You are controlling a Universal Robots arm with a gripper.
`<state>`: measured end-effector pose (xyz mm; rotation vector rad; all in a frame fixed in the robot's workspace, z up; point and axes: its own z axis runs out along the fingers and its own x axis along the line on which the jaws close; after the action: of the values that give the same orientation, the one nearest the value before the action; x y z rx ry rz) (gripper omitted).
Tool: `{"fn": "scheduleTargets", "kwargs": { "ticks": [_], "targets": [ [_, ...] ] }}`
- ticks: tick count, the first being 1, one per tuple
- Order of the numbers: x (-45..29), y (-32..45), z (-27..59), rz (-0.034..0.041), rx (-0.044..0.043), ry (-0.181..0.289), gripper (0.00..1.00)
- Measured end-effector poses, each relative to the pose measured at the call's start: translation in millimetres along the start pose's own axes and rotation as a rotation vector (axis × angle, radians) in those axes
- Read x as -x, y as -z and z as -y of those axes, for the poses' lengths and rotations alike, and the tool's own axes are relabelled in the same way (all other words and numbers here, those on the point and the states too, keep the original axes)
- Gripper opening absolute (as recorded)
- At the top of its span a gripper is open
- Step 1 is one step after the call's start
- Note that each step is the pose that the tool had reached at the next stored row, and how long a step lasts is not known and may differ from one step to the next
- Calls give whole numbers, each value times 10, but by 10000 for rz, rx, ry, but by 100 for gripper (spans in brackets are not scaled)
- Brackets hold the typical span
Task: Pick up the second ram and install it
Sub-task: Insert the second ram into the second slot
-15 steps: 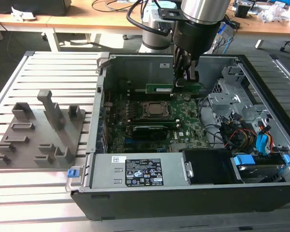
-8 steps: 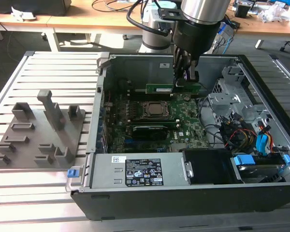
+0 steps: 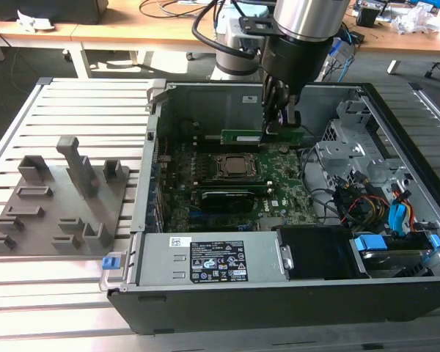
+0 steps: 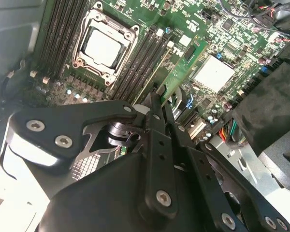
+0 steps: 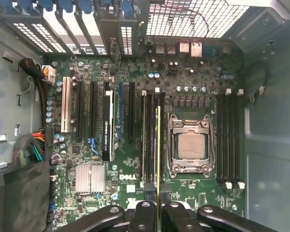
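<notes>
Your tool (image 3: 276, 126) is clamped on the second ram (image 3: 242, 137), holding it on edge inside the open computer case (image 3: 205, 103), over the memory slots beside the processor socket (image 3: 231, 166). The grey tray (image 3: 59, 198) sits on the surface (image 3: 73, 103), well apart. The stick does not touch a slot.

The arm (image 3: 308, 18) ends in a polished silver cylinder above a black collar; black cables (image 3: 204, 26) loop at its nine o'clock in the exterior view; the gripper (image 4: 160, 101) is matte black linkage bars studded with silver screws (image 4: 163, 198).
</notes>
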<state>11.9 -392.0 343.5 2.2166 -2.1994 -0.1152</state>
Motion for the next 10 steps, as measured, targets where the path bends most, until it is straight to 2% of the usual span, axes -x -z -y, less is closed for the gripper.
{"fn": "scheduleTargets", "kwargs": {
  "ticks": [3,10],
  "targets": [
    [-2,-55,4,1,0,0,14],
    [-5,-134,8,1,0,-1,14]
  ]
}}
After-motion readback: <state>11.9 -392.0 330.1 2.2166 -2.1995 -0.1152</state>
